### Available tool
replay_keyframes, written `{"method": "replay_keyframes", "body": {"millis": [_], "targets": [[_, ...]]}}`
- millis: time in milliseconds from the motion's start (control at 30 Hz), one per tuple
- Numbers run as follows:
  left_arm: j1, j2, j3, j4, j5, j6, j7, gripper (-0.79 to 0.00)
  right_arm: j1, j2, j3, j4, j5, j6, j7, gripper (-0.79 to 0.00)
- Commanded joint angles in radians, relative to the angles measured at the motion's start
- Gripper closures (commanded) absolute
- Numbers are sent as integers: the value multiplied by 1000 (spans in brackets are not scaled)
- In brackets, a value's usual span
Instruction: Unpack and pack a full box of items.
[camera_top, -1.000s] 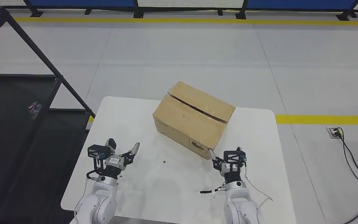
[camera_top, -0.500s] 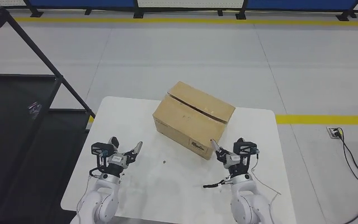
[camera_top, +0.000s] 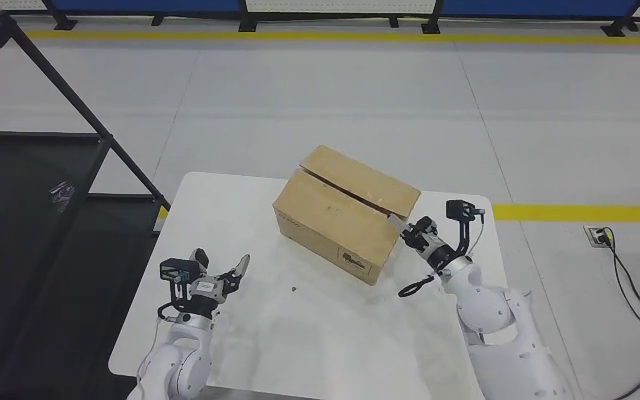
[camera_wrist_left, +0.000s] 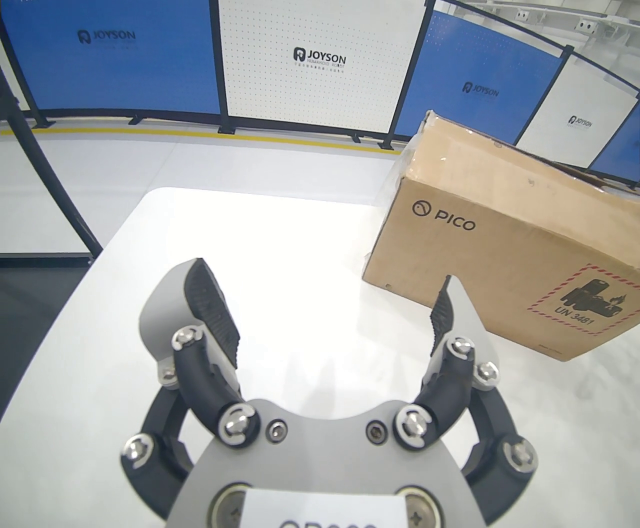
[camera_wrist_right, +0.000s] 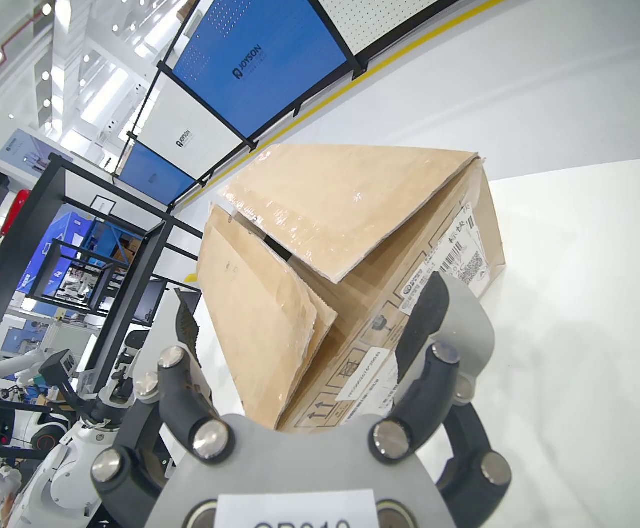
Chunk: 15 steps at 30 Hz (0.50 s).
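White tabletop (camera_top: 300, 340), rounded corners, set on a pale grey floor. Nearest the robot, the left gripper (camera_top: 222, 262) hovers low over the table's near left part; its ribbed fingers (camera_wrist_left: 212, 305) are spread wide with nothing between them (camera_wrist_left: 325, 280). It stands well apart from the cardboard box (camera_wrist_left: 500, 250). One small dark speck (camera_top: 293, 290) lies on the table between that gripper and the box.

Farther in, the right gripper (camera_top: 410, 232) sits close against the box's right end, jaws released and empty (camera_wrist_right: 307, 295). In the right wrist view the box's labelled end face and near corner lie between the spread fingers; contact cannot be confirmed.

The cardboard box (camera_top: 345, 210) rests at the table's far middle, turned at an angle to the edges. Its two top flaps (camera_wrist_right: 320, 220) are folded down under clear tape, slightly raised, with a dark gap between them.

Beyond the table: a black metal frame (camera_top: 60, 110) to the left, a yellow floor line (camera_top: 560, 212) to the right, and blue panels (camera_top: 540, 8) along the far wall
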Motion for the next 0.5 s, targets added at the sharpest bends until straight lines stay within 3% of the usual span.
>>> {"method": "replay_keyframes", "body": {"millis": [0, 133, 267, 467], "targets": [[0, -1, 0, 5, -4, 3, -4, -785, 0, 0, 0, 0, 1, 0, 0, -785], [-11, -4, 17, 10, 7, 4, -14, -785, -13, 0, -8, -11, -21, 4, -35, -785], [-20, -6, 29, 4, 23, 7, -16, -785, -9, -2, 5, 15, 76, -33, -80, -785], [-20, -6, 18, 5, 18, 16, -14, -785, 24, 8, 41, 85, 282, -137, 94, -785]]}}
